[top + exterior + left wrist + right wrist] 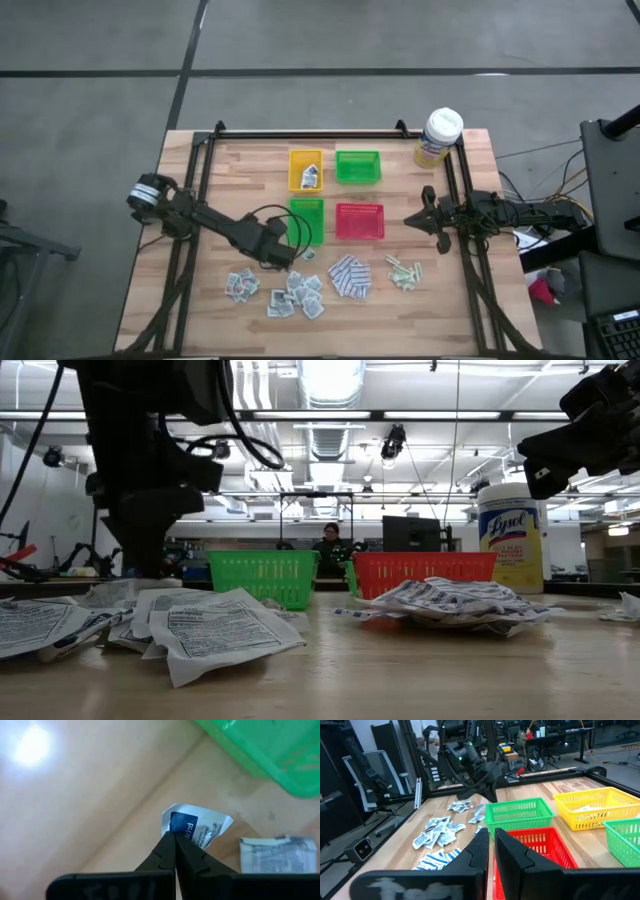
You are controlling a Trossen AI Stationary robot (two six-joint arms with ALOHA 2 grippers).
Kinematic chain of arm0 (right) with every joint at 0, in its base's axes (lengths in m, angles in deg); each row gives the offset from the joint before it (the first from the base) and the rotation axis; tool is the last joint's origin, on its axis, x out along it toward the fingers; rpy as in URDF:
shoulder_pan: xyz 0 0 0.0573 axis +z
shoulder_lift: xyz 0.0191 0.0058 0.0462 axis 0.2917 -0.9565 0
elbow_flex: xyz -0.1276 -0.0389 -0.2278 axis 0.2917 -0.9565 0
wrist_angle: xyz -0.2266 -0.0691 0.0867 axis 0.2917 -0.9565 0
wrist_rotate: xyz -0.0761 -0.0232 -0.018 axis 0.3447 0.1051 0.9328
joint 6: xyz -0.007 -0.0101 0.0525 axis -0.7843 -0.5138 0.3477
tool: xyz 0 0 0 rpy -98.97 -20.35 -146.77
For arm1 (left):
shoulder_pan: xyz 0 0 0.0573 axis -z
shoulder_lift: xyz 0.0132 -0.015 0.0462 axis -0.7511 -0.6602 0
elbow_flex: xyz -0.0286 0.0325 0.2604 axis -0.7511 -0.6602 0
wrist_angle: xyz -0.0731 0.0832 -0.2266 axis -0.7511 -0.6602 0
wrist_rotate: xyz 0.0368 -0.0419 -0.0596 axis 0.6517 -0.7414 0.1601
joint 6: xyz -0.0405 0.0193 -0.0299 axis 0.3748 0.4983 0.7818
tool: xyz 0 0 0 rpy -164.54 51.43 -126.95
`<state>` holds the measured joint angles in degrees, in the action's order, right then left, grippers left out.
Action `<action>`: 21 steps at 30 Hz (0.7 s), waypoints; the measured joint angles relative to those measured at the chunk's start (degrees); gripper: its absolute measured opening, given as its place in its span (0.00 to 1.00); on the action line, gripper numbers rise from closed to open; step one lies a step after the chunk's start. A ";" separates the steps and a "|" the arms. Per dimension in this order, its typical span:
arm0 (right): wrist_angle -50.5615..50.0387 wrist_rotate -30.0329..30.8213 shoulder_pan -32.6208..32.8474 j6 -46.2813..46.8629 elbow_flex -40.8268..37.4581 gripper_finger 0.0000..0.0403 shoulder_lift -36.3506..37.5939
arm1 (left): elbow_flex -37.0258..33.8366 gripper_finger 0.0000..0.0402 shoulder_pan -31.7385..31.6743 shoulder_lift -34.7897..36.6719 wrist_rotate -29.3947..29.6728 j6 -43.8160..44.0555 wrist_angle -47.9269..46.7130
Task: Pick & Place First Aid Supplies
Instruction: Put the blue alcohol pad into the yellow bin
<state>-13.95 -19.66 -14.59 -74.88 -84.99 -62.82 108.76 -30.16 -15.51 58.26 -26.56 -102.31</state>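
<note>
At the left of the table point(200, 300), the left gripper point(296, 256) reaches down beside the near green tray point(307, 220), just above a scatter of white-grey sachets point(290, 292). Its fingers point(167, 851) are pressed together on the corner of one sachet point(197, 829): a small flat white packet with a dark blue panel and fine print, crumpled where it is pinched. Another white sachet point(277, 854) lies flat on the wood just beside it. From the low view the sachets point(215, 628) look like thin squarish paper packets covered in small black text, overlapping one another loosely.

Toward the middle, a heap of blue-and-white patterned pads point(349, 276) lies in front of the red tray point(359, 220). Behind these trays stand a yellow tray point(306, 169), with a couple of packets inside, and a second green tray point(358, 166).

Farther right, a few pale green strips point(405, 272) lie near the pads. The right gripper point(418, 218) hovers at the table's right edge, well apart from the supplies, its fingers nearly closed with a narrow gap and holding nothing. A yellow canister point(438, 138) with a white lid stands at the far right corner.
</note>
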 joint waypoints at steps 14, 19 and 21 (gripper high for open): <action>0.00 0.00 -0.01 0.02 -0.02 0.07 0.00 | 4.66 0.00 0.35 0.78 0.19 -1.23 -7.67; 0.00 0.00 -0.02 0.00 -0.01 0.07 0.00 | 7.71 0.00 0.81 0.91 3.11 -2.71 -12.68; 0.00 0.00 -0.02 0.02 -0.02 0.07 0.00 | 9.44 0.00 0.66 0.97 4.89 -2.78 -16.73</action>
<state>-13.95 -19.66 -14.61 -74.86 -85.01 -62.82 118.20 -29.50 -14.53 63.15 -29.35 -119.04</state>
